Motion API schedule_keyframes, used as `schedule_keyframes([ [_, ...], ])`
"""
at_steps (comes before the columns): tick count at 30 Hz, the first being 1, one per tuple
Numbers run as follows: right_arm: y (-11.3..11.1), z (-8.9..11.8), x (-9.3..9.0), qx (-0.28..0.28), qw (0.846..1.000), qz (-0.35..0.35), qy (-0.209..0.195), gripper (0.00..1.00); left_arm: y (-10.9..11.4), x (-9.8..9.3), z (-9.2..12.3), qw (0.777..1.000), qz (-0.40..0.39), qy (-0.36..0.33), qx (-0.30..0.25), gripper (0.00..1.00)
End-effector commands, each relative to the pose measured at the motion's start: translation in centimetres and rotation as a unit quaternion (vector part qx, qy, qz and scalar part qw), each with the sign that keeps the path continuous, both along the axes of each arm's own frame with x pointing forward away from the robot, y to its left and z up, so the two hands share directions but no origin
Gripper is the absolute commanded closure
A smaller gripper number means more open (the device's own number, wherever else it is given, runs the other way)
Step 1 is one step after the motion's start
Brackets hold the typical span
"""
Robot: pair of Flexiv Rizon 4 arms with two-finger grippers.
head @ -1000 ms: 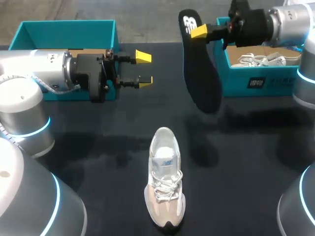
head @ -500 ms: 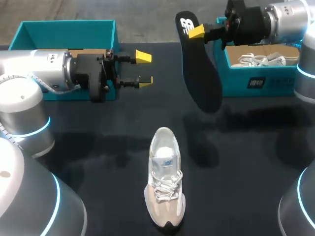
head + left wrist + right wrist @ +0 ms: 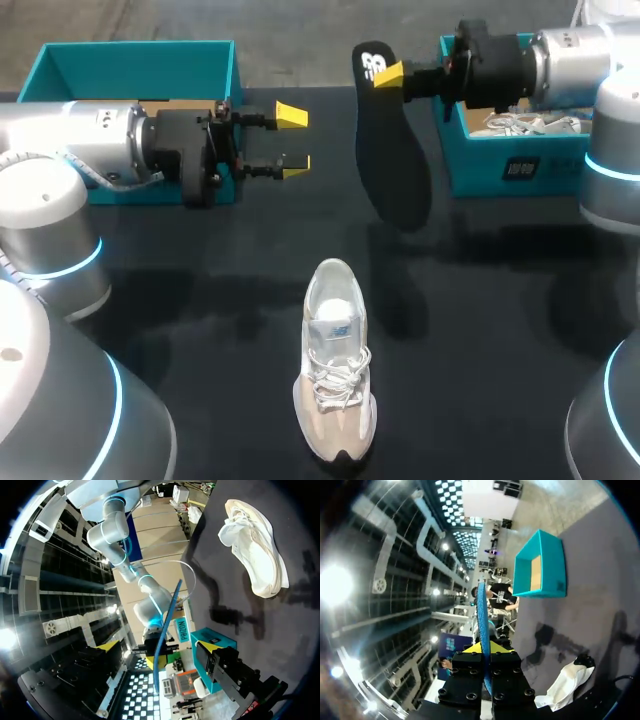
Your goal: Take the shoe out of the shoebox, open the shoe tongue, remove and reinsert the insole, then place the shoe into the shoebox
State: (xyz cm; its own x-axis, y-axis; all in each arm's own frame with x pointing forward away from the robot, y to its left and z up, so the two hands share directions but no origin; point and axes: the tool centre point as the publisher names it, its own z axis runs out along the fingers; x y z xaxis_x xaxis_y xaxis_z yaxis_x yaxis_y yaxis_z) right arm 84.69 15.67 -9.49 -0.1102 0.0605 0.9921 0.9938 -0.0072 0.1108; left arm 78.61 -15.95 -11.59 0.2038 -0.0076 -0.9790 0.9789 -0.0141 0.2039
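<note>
With the insole (image 3: pixel 385 150) out and hanging above the worktop (image 3: pixel 200 330), clamped at its heel in the right gripper (image 3: pixel 386 72) fingers, and the left gripper (image 3: pixel 295 142) fingers apart and empty, reinsertion likely comes next, feeding it toe-first into the shoe (image 3: pixel 335 360) lying nearby.

A black counter (image 3: pixel 200 300) fills the head view from 3 o'clock round through 6 to 9 o'clock. Its far edge runs straight across near 12 o'clock. The surface has a dull sheen, with pale, streaky smears of reflected light left of centre toward 9 o'clock. Soft-edged shadows darken it just right of centre and out toward 3 o'clock. In the right wrist view the same top looks lighter grey, crossed by blurred shadows.
</note>
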Motion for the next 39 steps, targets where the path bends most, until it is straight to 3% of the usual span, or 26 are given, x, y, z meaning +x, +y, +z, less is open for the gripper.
schedule_keyframes([
  [1, 0.3, -0.4, 0.2, 0.002, 1.000, 0.001, -0.001, 1.00, -0.1, 0.0, -0.1, 1.000, 0.000, -0.001, -0.001, 0.00],
  [11, 0.5, -0.4, 0.3, 0.007, 1.000, -0.001, 0.001, 1.00, -0.3, -0.1, -0.2, 1.000, -0.001, -0.003, -0.001, 0.00],
  [22, 1.8, -0.7, 1.4, 0.032, 0.998, -0.003, 0.046, 1.00, -2.1, 0.4, -1.3, 1.000, 0.006, 0.007, -0.013, 0.00],
  [29, 2.3, -1.1, 1.8, 0.016, 0.997, -0.016, 0.076, 1.00, -3.6, 0.9, -1.3, 1.000, 0.014, -0.001, -0.005, 0.00],
  [39, 2.3, -1.1, 1.8, 0.016, 0.997, -0.016, 0.076, 1.00, -3.6, 0.9, -1.3, 1.000, 0.014, -0.001, -0.005, 0.00],
])
